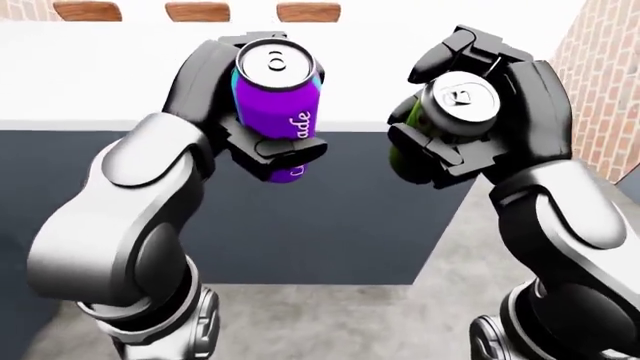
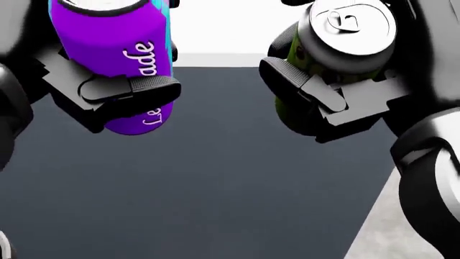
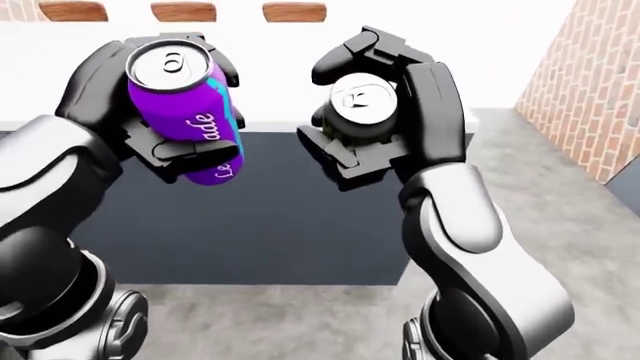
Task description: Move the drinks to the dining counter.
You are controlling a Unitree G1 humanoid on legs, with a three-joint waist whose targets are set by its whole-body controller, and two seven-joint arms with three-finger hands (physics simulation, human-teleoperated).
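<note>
Counter (image 1: pixel 120 82): white top over a dark grey wall; it spans the left-eye view and ends at a right corner, where grey floor (image 1: pixel 480 247) begins. Nothing rests on the part of the top that shows.
Brick wall (image 1: pixel 600 82): at the right edge of the left-eye view, well apart from the counter's corner.
Chair backs (image 1: pixel 196 10): three brown tops beyond the counter's far edge.
Left hand (image 1: pixel 262 139): fingers wrapped tight round the purple can (image 1: pixel 275 109), one finger across the lettering; the can is held in the air, tilted top toward the camera, in line with the counter's near edge.
Right hand (image 1: pixel 450 142): fingers closed about the green can (image 1: pixel 455 105), whose silver lid faces the camera; it is also airborne, nearer the counter's right corner.
Where the drinks are: both carried, neither touching the counter, apart from each other.
Step in hand: judged as the approach to the counter, with placing not yet begun.
Doing it well: get close enough that both cans clear the near edge; keep the right can inside the right corner; bring each can upright before lowering; set the bases flat on the white top, well in from the edge and apart; loosen the fingers only once each can bears on the top.
</note>
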